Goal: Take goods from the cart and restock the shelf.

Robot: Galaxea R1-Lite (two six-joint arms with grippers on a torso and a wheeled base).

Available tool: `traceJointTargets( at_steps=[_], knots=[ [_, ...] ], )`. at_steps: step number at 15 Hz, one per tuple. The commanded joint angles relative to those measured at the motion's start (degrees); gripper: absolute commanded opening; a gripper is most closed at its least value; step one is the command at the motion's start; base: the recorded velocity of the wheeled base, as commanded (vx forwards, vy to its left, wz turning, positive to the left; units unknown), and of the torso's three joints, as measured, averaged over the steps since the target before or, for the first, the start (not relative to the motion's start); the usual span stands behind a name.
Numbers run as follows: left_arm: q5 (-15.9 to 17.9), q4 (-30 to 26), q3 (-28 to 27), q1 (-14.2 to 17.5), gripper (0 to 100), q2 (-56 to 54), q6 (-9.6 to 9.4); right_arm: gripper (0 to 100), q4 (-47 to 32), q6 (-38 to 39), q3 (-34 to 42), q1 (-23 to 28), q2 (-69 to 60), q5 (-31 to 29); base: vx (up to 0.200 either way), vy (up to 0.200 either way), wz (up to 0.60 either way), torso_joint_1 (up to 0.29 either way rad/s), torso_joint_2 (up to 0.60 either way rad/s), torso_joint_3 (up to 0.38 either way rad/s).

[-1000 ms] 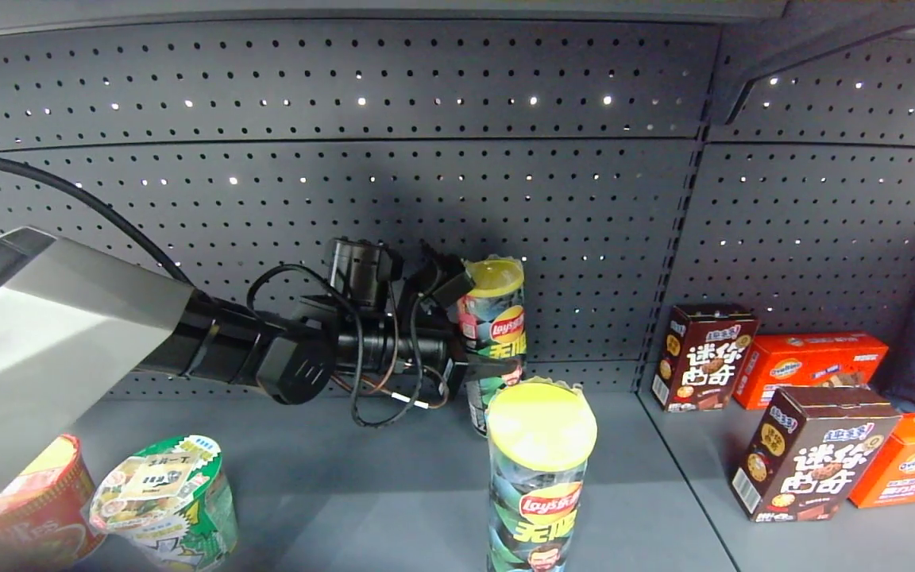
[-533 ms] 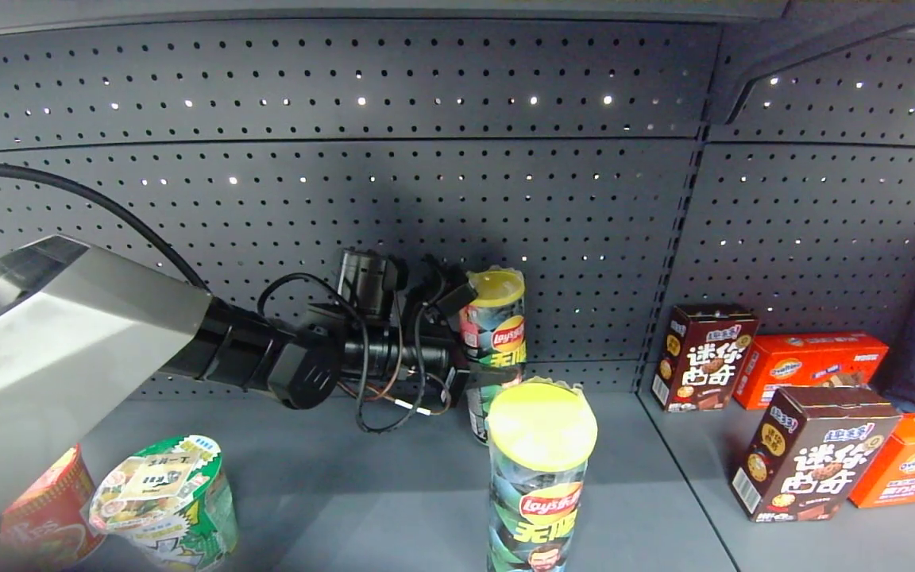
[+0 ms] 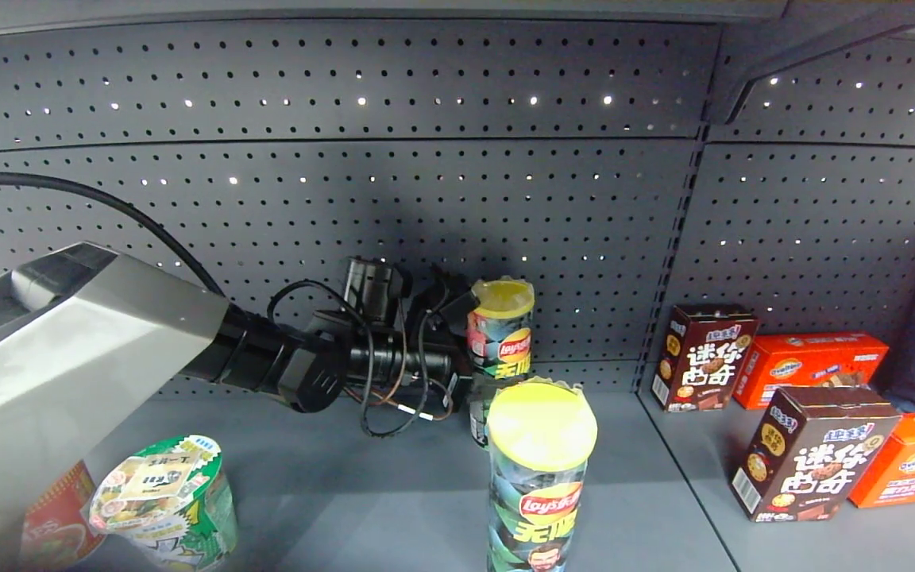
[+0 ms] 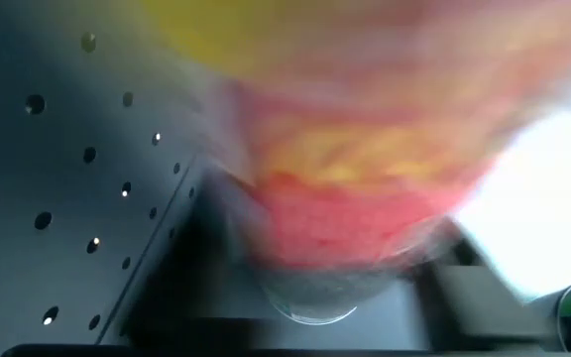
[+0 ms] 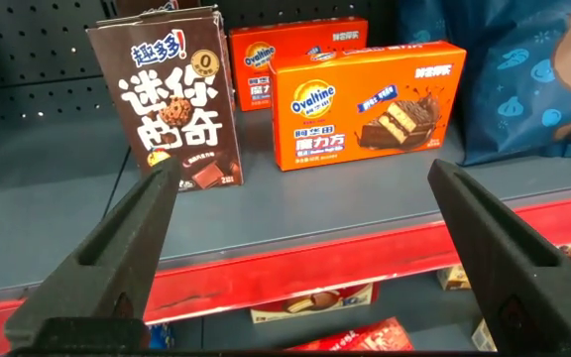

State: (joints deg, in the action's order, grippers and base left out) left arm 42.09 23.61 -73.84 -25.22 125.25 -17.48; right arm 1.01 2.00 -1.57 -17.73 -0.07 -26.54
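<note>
Step in hand: placement. The left end effector (image 3: 475, 343) is opening around a tall chip canister with a yellow plastic lid (image 3: 505, 334), with fingers on opposite sides of the tube at about mid-height. The canister is upright, close in front of the perforated grey back panel (image 3: 426, 199) at the rear of the grey metal shelf (image 3: 330, 485). Its base is hidden behind a second matching canister (image 3: 541, 492) standing nearer the front edge, so I cannot tell whether it is seated on the shelf or just above it. The left wrist view gives the canister blurred, hard against the lens, with no finger detail readable. Judgement: this item is nearly restocked. The next move calls for finishing the opening of the fingers and drawing straight back, clear of the front canister and the green-lidded noodle cup (image 3: 162, 492) at the left. Risk: a tall narrow tube tips easily if a finger drags on release. The right end effector (image 5: 305, 178) is spread wide, holding and touching nothing. It hangs before the shelf edge, facing a brown cookie box (image 5: 167, 94) and orange wafer boxes (image 5: 370, 104).
</note>
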Motion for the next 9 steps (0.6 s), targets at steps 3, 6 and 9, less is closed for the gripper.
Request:
traceJointTargets(
  at_steps=[3, 6, 9],
  knots=[
    [-0.08, -0.06, 0.01, 0.0, 100, 0.09, -0.01, 100, 0.04, 0.2, -0.01, -0.03, 0.07, 0.0, 0.0, 0.0, 0.0, 0.0, 0.0, 0.0],
    [-0.17, -0.06, 0.19, -0.09, 100, -0.18, -0.1, 100, -0.31, 0.11, -0.01, -0.03, 0.07, 0.08, 0.0, 0.0, 0.0, 0.0, 0.0, 0.0],
    [-0.08, -0.06, 2.03, 0.17, 100, -2.73, -0.71, 100, -0.84, -0.24, -0.01, -0.03, 0.07, 2.02, 0.0, 0.0, 0.0, 0.0, 0.0, 0.0]
  ],
)
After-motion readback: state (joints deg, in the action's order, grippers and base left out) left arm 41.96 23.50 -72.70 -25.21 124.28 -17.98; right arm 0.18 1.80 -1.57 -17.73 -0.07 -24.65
